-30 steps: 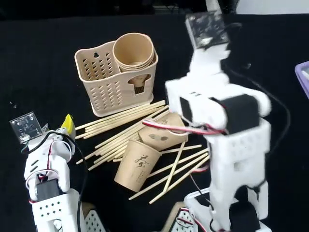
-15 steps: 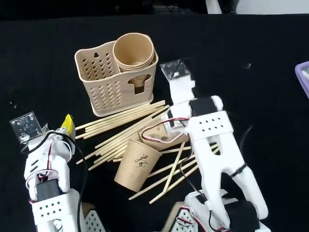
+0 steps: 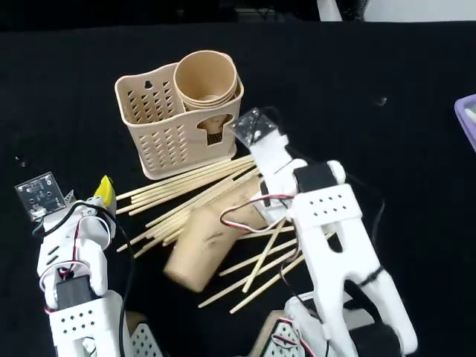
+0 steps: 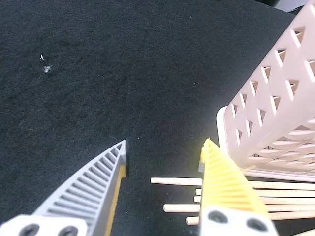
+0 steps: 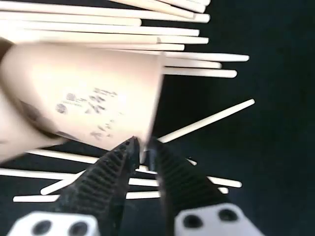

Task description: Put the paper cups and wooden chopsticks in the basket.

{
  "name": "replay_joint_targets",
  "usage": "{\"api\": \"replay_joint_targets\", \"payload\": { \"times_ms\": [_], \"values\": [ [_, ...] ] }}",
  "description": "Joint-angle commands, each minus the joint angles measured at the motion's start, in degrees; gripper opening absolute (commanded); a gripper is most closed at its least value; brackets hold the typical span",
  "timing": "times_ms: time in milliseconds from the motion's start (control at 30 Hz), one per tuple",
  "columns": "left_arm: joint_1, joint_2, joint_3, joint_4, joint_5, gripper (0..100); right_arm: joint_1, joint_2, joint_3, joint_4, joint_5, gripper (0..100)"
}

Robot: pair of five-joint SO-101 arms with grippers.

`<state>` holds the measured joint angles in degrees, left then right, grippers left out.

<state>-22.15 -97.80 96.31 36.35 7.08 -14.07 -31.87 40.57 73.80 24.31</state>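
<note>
Cups: one nested stack (image 3: 207, 74) stands in the basket (image 3: 160, 141), about three rims. Two loose paper cups are on the robot's side of the basket.

Chopsticks (image 3: 186, 186): over a dozen, fanned on the counter (image 3: 387, 74) against the basket's near wall, some under the loose cups.

The right arm covers part of the pile from above. Its wrist view shows the right hand (image 5: 142, 143) pinched on one loose cup's rim.

Left hand (image 4: 165, 145): fingers apart, near the basket's left corner.

A purple item (image 3: 467, 111) sits far right of the basket.

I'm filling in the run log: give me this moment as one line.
right claw: shut on paper cup rim | left claw: open, beside basket | chopsticks: on table | stacked cups: in basket
</note>
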Motion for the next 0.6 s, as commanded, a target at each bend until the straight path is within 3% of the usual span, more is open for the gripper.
{"api": "replay_joint_targets", "payload": {
  "times_ms": [0, 300, 567],
  "values": [
    [-0.04, -0.70, 1.36, 0.18, -0.62, 24, 0.09, -7.78, -1.80, 3.60, 1.14, 1.1],
    [-0.04, -0.70, 1.36, 0.18, -0.62, 24, 0.18, -20.79, -9.80, 16.26, 7.12, 1.1],
    [-0.04, -0.70, 1.36, 0.18, -0.62, 24, 2.73, -15.43, -8.22, 15.03, 6.95, 1.5]
  ]
}}
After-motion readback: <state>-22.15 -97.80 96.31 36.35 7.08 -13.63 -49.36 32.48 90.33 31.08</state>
